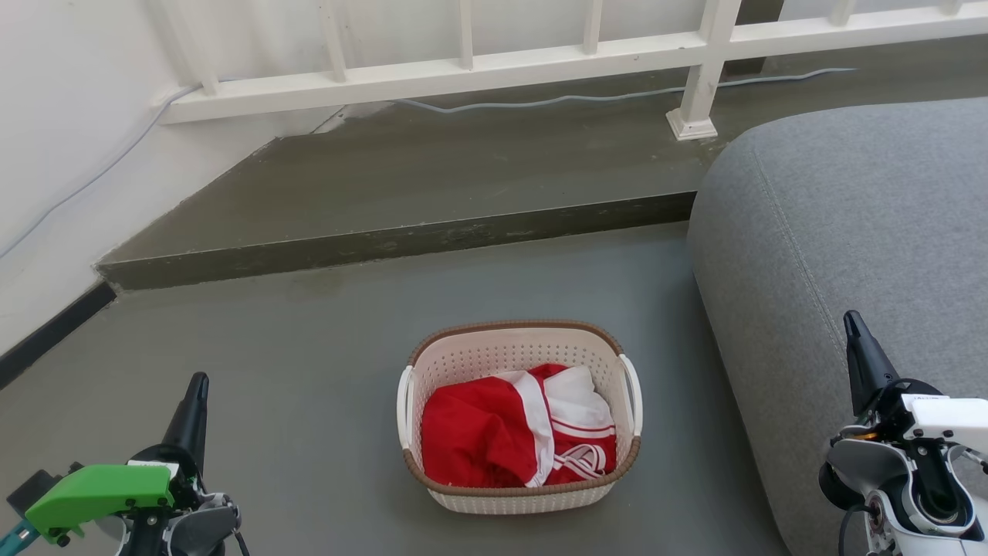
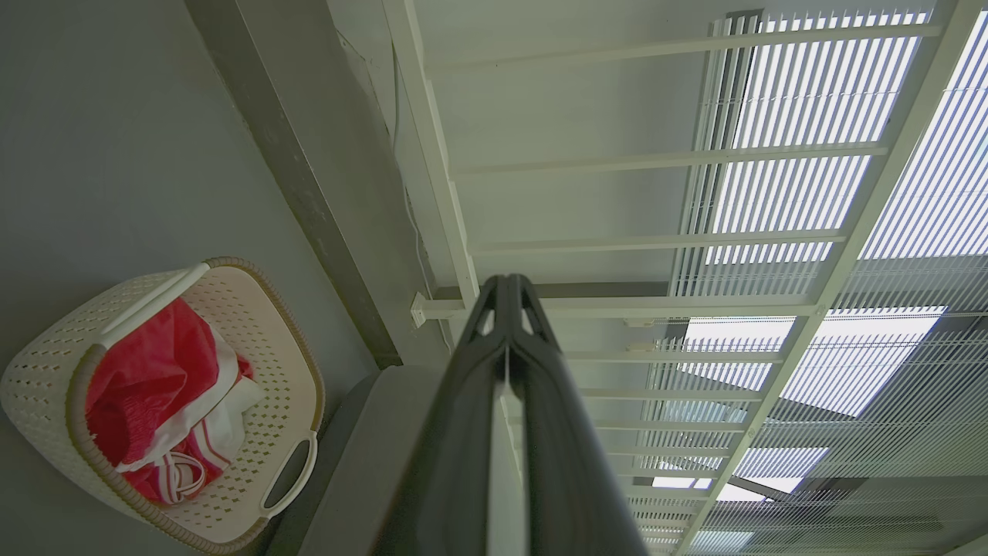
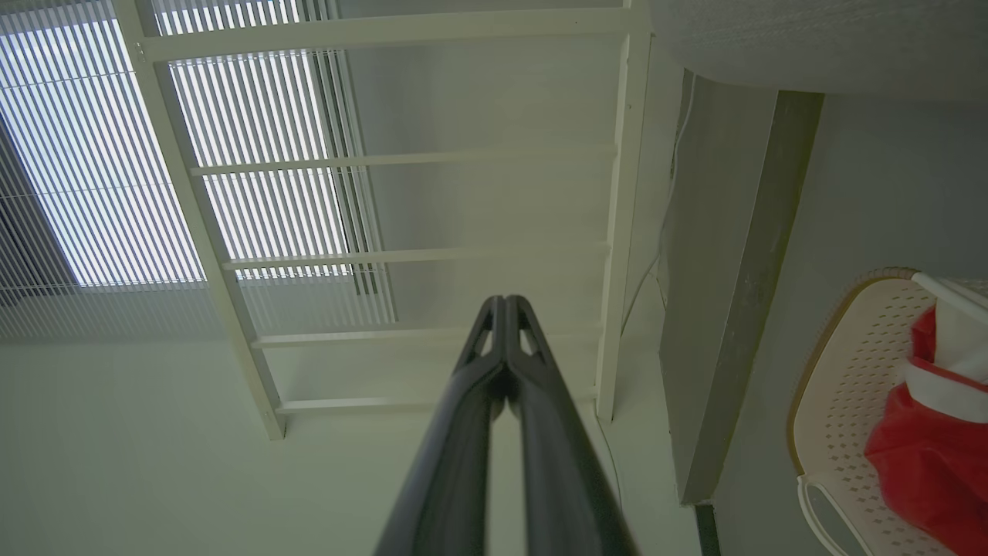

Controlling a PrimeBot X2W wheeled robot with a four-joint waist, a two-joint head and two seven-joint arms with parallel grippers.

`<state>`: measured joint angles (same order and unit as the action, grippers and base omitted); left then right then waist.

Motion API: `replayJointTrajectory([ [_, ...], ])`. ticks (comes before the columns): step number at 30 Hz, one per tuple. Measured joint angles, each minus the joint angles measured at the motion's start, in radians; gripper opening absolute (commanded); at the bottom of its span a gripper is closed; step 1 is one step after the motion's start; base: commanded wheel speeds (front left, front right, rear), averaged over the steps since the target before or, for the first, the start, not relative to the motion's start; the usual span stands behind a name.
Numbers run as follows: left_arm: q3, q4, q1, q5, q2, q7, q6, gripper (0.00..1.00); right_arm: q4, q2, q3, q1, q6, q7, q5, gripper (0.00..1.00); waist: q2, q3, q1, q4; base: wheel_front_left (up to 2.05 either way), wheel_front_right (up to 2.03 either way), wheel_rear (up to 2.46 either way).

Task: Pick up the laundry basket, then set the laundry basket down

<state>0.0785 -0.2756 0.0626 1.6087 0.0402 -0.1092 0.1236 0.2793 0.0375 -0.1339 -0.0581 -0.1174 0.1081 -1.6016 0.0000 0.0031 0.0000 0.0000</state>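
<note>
Left jaws are sitting closed, tips meeting, gripping nothing; right jaws are sitting likewise, closed and empty. Left dark fingers (image 1: 193, 409) are pointing up over the grey floor (image 1: 309, 371) towards its wall-side edge, with a green housing (image 1: 100, 490) showing behind them. Right dark fingers (image 1: 864, 363) are pointing up in front of the grey sofa (image 1: 849, 232).

Item: laundry basket (image 1: 519, 498). Cream-white, perforated walls, brown woven-look rim. It is standing upright on the floor, between the two arms and apart from both. It is lying nearer the sofa-side edge than the wall-side edge, and well short of the step (image 1: 386, 243) running along the floor's far edge. Its left handle (image 1: 403, 405) and right handle (image 1: 634, 401) are showing white at the two ends.

Contents: red garment with white trim (image 1: 478, 432), lying crumpled inside the basket and covering most of its bottom.

Surroundings: white railing (image 1: 463, 69) standing on the raised level beyond the step; pale cable (image 1: 540, 99) trailing along its foot; white wall (image 1: 69, 116) bordering the floor's left edge.
</note>
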Motion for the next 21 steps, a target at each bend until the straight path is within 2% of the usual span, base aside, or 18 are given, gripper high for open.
replayJointTrajectory([
  [21, -0.002, -0.015, -0.004, 0.0, -0.003, 0.0, -0.001, 0.0, 0.012, -0.005, 0.001, 0.008, 0.004, 0.0, 0.0, 0.0, 0.0, 0.0, 0.0, 0.0, 0.0, 0.0, 0.0],
])
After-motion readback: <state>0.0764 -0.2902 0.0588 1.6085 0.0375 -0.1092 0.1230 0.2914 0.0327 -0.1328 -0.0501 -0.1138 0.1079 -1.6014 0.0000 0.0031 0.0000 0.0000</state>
